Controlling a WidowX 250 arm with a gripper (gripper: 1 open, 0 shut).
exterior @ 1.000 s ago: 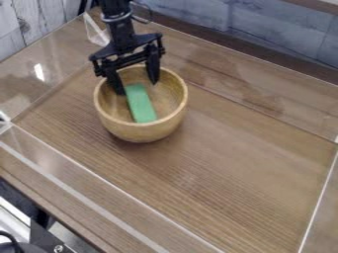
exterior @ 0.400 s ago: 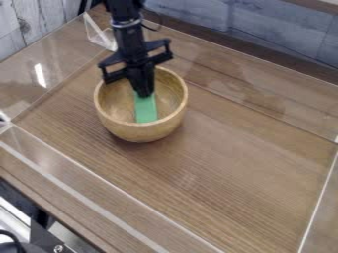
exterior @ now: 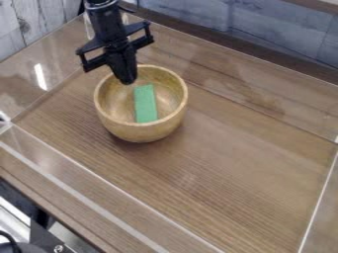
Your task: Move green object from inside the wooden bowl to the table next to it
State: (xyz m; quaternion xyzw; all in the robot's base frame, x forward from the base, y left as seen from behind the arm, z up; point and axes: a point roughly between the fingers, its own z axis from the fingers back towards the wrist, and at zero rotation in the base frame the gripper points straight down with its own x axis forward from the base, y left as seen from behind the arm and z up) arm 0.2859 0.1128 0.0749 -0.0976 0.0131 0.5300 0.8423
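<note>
the black gripper (exterior: pixel 123 72) hung over the back-left rim of the wooden bowl (exterior: pixel 113 123) with its fingers drawn together on nothing, pointing almost straight down. the green object (exterior: pixel 144 103) lay flat inside the bowl, clear of the fingertips, one end nearer the gripper. the bowl sat on the dark wood-grain table (exterior: pixel 238 148) inside clear plastic walls (exterior: pixel 317 203), and no writing or label could be read anywhere

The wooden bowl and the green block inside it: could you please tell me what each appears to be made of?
The wooden bowl looks like light-tan turned wood with a smooth, satin finish: even pale colour, thick rounded rim, soft sheen. The green block looks like painted wood or plastic; its flat, uniform bright green shows no grain, so the frame leaves that open.
</note>
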